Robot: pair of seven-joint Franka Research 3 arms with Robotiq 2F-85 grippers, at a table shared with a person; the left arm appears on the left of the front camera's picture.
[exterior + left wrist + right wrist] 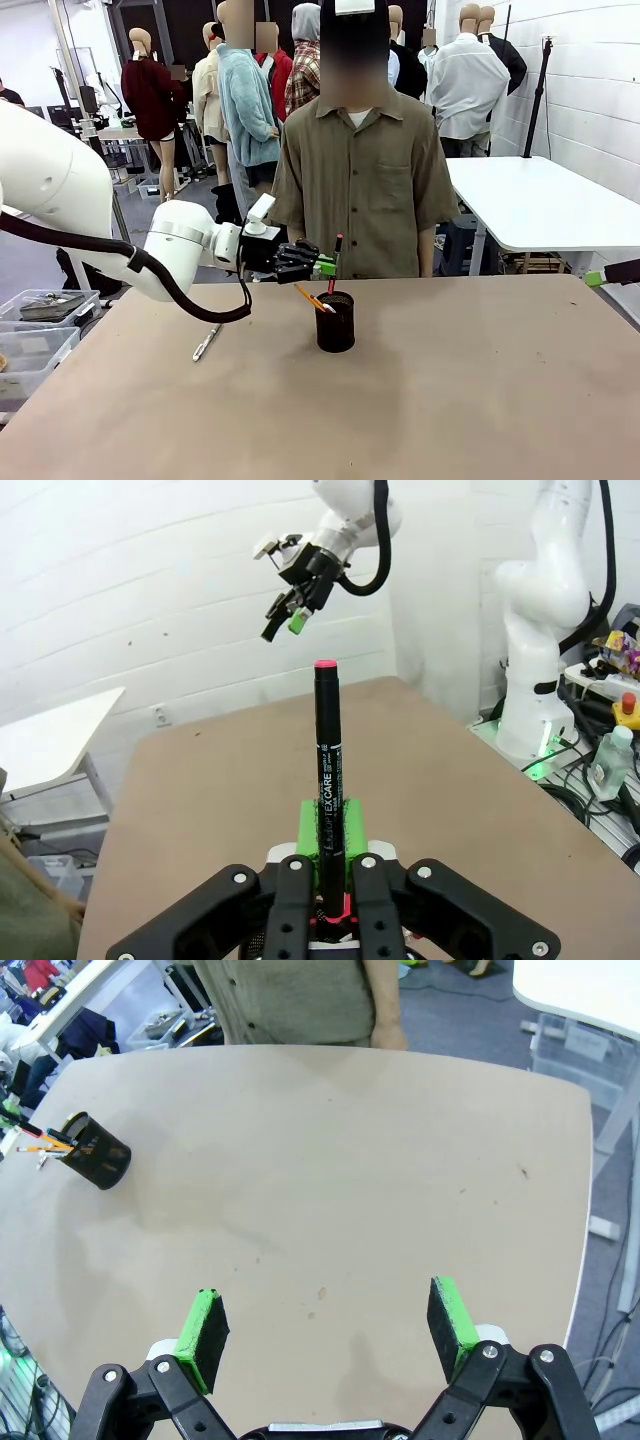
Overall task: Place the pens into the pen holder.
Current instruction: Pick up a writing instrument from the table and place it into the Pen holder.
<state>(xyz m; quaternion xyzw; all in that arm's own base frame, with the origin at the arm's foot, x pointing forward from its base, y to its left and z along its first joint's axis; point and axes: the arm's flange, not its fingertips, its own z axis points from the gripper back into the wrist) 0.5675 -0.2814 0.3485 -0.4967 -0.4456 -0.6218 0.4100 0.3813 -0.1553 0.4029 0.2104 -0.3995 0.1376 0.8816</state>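
Five-item status, left to right. Far left, beside the desk (450, 400): clear plastic bins (40, 345). Next, silvery-white pen (206, 343): flat on the desk, left of centre, well apart from the pen holder (335, 325). Then left gripper (326, 266): in from the left, fingers level, pinching black marker (339, 246), green pads on both sides of the barrel. Marker upright, red end up, white print along the barrel in the left wrist view. Lower end right at the holder's rim; cannot tell if inside. In the holder: orange-yellow pencil (308, 295), leaning left, upper end poking out over the rim. Holder upright near desk centre, in front of person (360, 180) standing at the far edge. Far right: right gripper (325, 1330), jaws spread wide, nothing between the pads, hovering above the right part of the desk, well apart from the holder. From the right wrist view: holder far off at upper left, pencil visible inside, desk surface below the pads.
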